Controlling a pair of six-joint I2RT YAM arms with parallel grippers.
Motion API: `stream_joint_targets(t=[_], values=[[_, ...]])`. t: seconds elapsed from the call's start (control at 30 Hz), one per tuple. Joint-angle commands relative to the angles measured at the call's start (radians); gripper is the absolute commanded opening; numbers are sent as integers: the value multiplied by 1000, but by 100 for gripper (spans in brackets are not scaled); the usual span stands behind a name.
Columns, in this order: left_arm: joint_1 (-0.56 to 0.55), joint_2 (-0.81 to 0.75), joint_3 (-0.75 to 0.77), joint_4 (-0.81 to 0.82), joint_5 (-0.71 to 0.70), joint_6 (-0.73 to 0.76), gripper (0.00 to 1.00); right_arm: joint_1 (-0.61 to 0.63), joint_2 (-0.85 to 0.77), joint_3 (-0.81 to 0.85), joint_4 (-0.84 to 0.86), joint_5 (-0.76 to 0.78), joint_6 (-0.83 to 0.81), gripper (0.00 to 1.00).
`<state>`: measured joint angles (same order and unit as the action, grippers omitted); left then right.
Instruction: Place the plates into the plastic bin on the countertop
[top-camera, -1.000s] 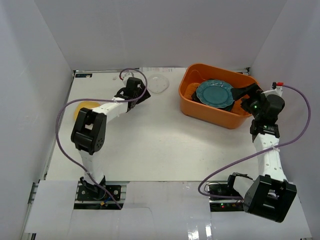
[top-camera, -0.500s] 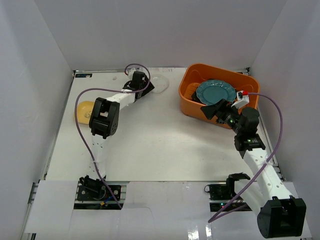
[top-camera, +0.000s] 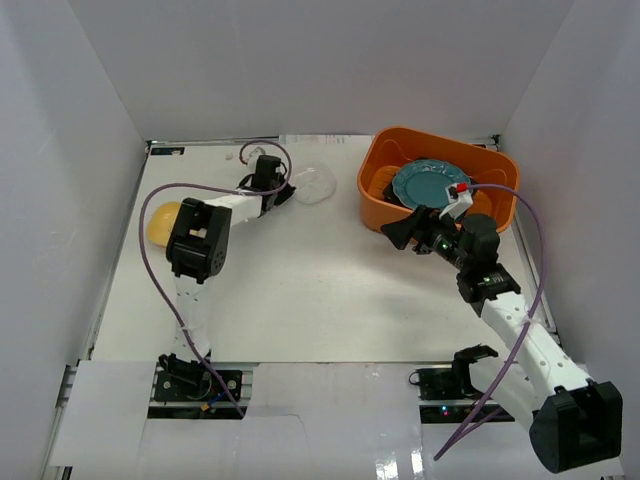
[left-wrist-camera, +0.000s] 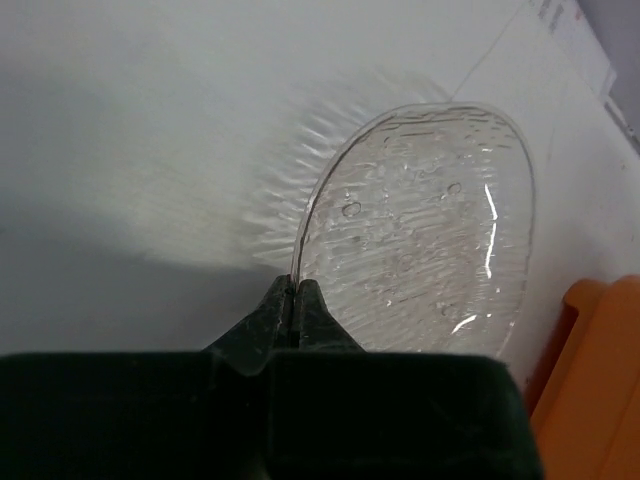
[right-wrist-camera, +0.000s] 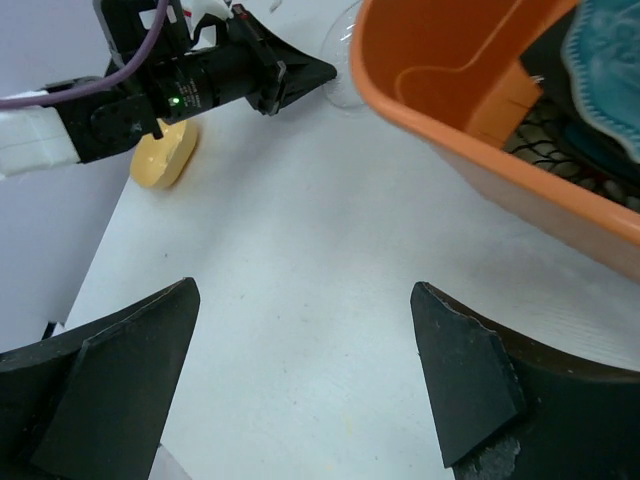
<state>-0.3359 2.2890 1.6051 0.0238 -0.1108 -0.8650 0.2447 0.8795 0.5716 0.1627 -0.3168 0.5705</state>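
The clear plate (left-wrist-camera: 420, 230) is at the far side of the counter (top-camera: 300, 290), near the left wall of the orange bin (top-camera: 372, 212), with my left hand (left-wrist-camera: 295, 292) pinched shut on its rim, and my right hand (right-wrist-camera: 303, 310) is wide open, holding nothing, over bare counter by the bin's front corner.
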Motion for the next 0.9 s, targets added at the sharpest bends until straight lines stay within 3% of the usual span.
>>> stream_joint_targets(t=[0.0,0.17,0.4,0.53,0.6,0.77,0.87], values=[[41,-239,-215,59,-1,26,0,83,45,97,-29,18,-61,93],[46,-619,-524,50,69,92,0,232,142,214,-106,51,-133,98],[-6,-1093,-897,7,230,106,0,441,328,361,-158,174,-178,90],[-26,-1239,-970,-64,307,89,0,484,432,422,-127,179,-155,91],[-29,-1290,-985,-99,335,90,0,496,466,445,-120,206,-138,96],[-31,-1414,-967,-174,347,130,0,512,495,452,-124,269,-115,100],[-32,-1419,-955,-200,353,150,0,513,518,441,-104,257,-93,89]])
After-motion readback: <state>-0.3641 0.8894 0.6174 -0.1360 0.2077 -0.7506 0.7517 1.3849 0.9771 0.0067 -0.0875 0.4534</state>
